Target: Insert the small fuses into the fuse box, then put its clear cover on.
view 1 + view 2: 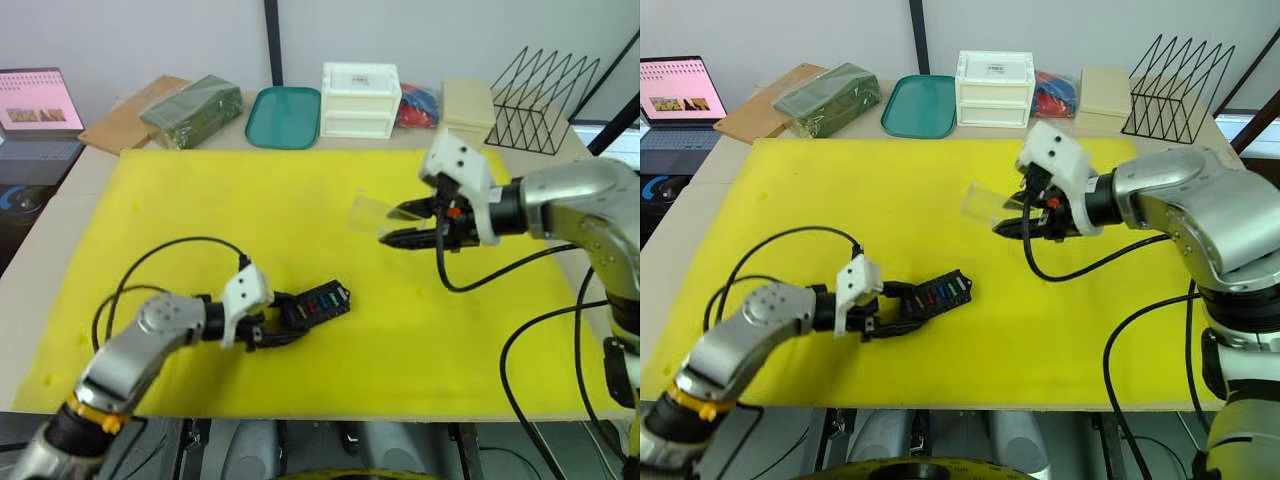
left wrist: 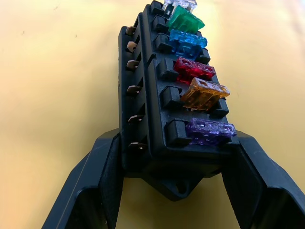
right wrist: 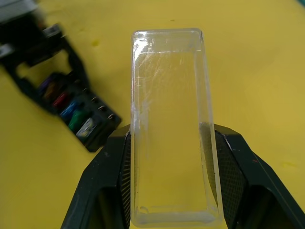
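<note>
The fuse box (image 1: 933, 296) lies on the yellow mat (image 1: 940, 180) of the counter, and the left gripper (image 1: 902, 305) is closed on its near end, one finger on each long side. Six small fuses (image 2: 193, 71) already sit in one row of slots: purple, orange, red, blue, green and a clear one. So the step in hand seems to be the cover. The right gripper (image 1: 1008, 213) holds the clear cover (image 1: 985, 205) by its long walls, above the mat and well apart from the box. To do it well, the right arm should turn the cover until its long axis matches the box, bring it directly over the fuses with the open side down, and lower it evenly. The left gripper should hold the box firm, but its fingers may block the cover's end.
</note>
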`<action>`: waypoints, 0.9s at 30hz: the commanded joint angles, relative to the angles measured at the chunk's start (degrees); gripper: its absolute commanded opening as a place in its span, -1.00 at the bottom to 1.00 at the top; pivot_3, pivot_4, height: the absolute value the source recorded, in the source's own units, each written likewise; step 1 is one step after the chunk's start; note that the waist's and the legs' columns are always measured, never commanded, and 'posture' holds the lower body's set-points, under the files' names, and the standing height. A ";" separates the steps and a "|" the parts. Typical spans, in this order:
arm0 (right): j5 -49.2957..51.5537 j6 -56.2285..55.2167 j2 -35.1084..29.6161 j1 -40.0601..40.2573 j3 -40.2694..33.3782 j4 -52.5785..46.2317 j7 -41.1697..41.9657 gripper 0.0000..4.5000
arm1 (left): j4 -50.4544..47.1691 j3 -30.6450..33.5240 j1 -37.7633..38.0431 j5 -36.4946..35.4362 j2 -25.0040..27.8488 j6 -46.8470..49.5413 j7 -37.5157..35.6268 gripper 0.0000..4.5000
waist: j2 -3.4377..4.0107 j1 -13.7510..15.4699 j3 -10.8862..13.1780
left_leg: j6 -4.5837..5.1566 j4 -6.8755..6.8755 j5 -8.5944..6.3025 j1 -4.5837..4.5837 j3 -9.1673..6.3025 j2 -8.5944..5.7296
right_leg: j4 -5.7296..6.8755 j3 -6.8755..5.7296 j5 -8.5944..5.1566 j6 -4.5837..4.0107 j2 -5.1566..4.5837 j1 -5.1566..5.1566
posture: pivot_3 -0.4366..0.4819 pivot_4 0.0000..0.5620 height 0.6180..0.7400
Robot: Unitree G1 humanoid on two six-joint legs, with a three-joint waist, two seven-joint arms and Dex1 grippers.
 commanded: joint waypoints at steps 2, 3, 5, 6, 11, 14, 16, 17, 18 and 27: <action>1.99 -1.90 -0.99 -0.05 -0.10 -3.51 1.33 -0.17 | 11.15 -3.68 -8.67 1.39 -2.92 -7.34 -11.23 0.14 | 0.00 0.10 0.00 | 0.00 0.00 0.00 -0.03 0.00 0.00 | -0.02 0.01 0.00 0.03 -0.01 0.00 | -0.05 -0.47 1.00; 2.26 -1.94 -0.97 0.16 0.07 -4.06 1.33 -0.17 | 13.81 -4.46 -10.62 1.96 -4.03 -8.24 -12.72 0.14 | -0.02 0.16 0.01 | 0.00 0.00 0.00 -0.04 0.01 -0.01 | -0.02 0.00 0.00 0.04 -0.01 0.00 | -0.05 -0.47 1.00; 2.68 -1.79 -0.70 0.35 0.41 -4.97 0.93 -0.17 | 18.01 -5.72 -13.08 3.16 -5.44 -10.05 -15.39 0.14 | -0.02 0.33 0.01 | 0.00 0.01 0.00 -0.06 0.01 -0.01 | -0.01 -0.03 0.01 0.04 0.00 0.00 | -0.05 -0.47 1.00; 2.84 -1.74 -0.62 0.45 0.47 -5.25 0.74 -0.17 | 19.59 -6.24 -13.78 3.83 -5.92 -10.94 -16.48 0.14 | -0.02 0.33 0.01 | 0.00 0.01 0.00 -0.06 0.02 -0.02 | -0.01 -0.05 0.01 0.04 0.00 0.00 | -0.05 -0.47 1.00; 3.60 -1.18 0.05 0.47 0.62 -6.16 -0.49 -0.17 | 24.10 -7.44 -15.11 6.72 -7.27 -14.52 -19.40 0.14 | -0.02 0.29 0.01 | 0.00 0.01 0.00 -0.04 -0.02 0.00 | 0.03 -0.05 0.01 0.04 0.00 -0.01 | -0.05 -0.47 1.00; 4.15 -1.18 0.30 0.83 0.42 -6.65 -1.35 -0.17 | 25.18 -7.02 -15.30 8.91 -7.59 -16.35 -18.22 0.56 | -0.02 0.33 0.01 | 0.00 0.01 0.00 -0.03 -0.03 0.01 | 0.04 -0.05 0.01 0.04 0.00 0.00 | -0.05 -0.47 1.00; 4.52 -1.18 0.27 0.99 0.35 -6.88 -1.81 -0.17 | 25.08 -6.06 -14.89 9.85 -7.75 -17.97 -16.98 0.88 | -0.02 0.42 0.01 | 0.00 0.01 0.00 -0.03 -0.04 0.02 | 0.04 -0.04 0.01 0.04 -0.02 0.00 | -0.05 -0.47 1.00; 4.72 -1.21 0.24 1.05 0.28 -6.97 -2.00 -0.17 | 24.47 -5.62 -14.47 9.76 -7.67 -18.02 -16.75 1.00 | -0.02 0.50 0.01 | 0.00 0.01 0.00 -0.03 -0.04 0.02 | 0.04 -0.04 0.01 0.04 -0.03 0.00 | -0.05 -0.47 1.00; 4.84 -1.36 0.18 1.11 0.23 -6.95 -2.15 -0.17 | 23.62 -5.13 -13.90 9.65 -7.65 -18.16 -16.28 1.00 | -0.02 0.54 0.01 | 0.00 0.01 0.00 -0.03 -0.05 0.02 | 0.05 -0.03 0.01 0.04 -0.03 0.00 | -0.05 -0.47 1.00; 4.78 -3.12 0.26 1.65 0.96 -6.68 -2.44 -0.17 | 18.00 -2.52 -8.57 9.22 -9.27 -18.69 -9.59 1.00 | -0.01 1.33 0.00 | 0.00 0.02 0.00 0.01 -0.04 0.06 | 0.06 0.02 0.01 0.05 -0.03 0.00 | -0.05 -0.47 1.00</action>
